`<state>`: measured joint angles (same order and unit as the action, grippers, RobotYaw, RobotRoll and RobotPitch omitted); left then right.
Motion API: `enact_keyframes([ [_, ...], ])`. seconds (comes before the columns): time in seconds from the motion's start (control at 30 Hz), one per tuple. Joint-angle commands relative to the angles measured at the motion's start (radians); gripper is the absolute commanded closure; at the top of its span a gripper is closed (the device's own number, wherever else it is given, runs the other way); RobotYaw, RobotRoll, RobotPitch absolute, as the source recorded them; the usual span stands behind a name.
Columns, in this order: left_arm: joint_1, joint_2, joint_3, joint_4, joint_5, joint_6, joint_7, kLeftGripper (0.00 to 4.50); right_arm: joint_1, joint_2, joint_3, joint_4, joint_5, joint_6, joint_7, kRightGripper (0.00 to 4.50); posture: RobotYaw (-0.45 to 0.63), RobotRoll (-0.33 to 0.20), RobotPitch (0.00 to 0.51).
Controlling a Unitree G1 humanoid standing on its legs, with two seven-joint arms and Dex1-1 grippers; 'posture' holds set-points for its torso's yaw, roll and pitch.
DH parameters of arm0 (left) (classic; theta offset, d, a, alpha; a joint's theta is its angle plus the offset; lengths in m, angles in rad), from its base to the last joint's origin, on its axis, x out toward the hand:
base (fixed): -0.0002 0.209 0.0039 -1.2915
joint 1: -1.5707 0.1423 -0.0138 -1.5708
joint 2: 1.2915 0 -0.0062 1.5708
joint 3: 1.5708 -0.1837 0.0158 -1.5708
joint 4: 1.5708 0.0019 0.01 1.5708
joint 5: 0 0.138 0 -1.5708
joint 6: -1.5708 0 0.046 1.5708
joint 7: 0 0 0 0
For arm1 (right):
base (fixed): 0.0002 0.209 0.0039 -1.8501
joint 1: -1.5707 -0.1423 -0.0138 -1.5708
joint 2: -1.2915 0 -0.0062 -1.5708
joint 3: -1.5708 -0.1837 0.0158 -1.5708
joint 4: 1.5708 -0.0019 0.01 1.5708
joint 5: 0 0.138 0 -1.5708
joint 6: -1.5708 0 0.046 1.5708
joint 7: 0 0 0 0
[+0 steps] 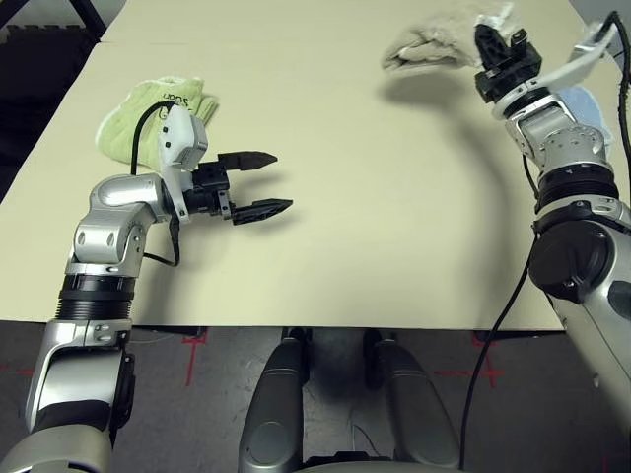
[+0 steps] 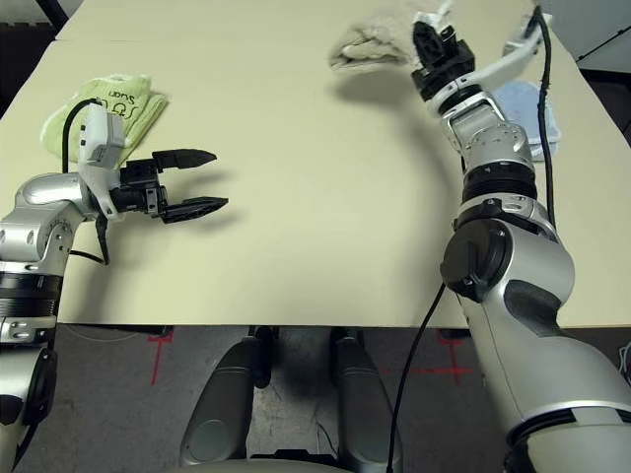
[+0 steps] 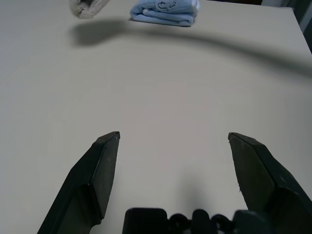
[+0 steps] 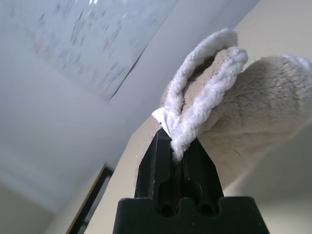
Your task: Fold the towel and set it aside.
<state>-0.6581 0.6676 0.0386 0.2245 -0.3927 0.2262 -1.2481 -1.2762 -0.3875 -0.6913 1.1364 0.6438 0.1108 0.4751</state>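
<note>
The towel, folded, is pinched by its white edge in the closed right gripper and held above the worktop, presumably for setting aside; the left gripper hovers with fingers spread, empty.

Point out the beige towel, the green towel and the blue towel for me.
beige towel [image 4: 253, 112], right wrist view, fluffy body.
green towel [image 1: 133, 108], left eye view, folded top.
blue towel [image 3: 163, 10], left wrist view, folded front.
</note>
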Motion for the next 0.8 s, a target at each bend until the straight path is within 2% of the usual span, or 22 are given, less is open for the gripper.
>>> enact_keyframes([
  [0.03,-0.002,-0.012,-0.011,0.013,0.009,-0.013,0.005,0.0,-0.005,-0.024,-0.02,0.038,-0.005,-0.119,-0.052,4.5,-0.02,0.0,0.221],
  [0.2,-0.002,-0.017,-0.003,0.024,0.007,-0.024,0.008,0.0,-0.008,-0.026,-0.02,0.075,-0.011,-0.219,-0.095,4.5,-0.04,0.0,0.199],
  [0.5,0.021,-0.03,0.001,0.006,0.008,-0.029,0.053,0.0,-0.027,-0.045,-0.007,0.124,-0.043,-0.276,-0.129,4.5,-0.02,0.0,0.224],
  [0.8,0.013,-0.031,0.007,0.01,0.003,-0.044,0.075,0.0,-0.039,-0.063,-0.009,0.145,-0.064,-0.315,-0.139,4.5,-0.01,0.0,0.225],
])
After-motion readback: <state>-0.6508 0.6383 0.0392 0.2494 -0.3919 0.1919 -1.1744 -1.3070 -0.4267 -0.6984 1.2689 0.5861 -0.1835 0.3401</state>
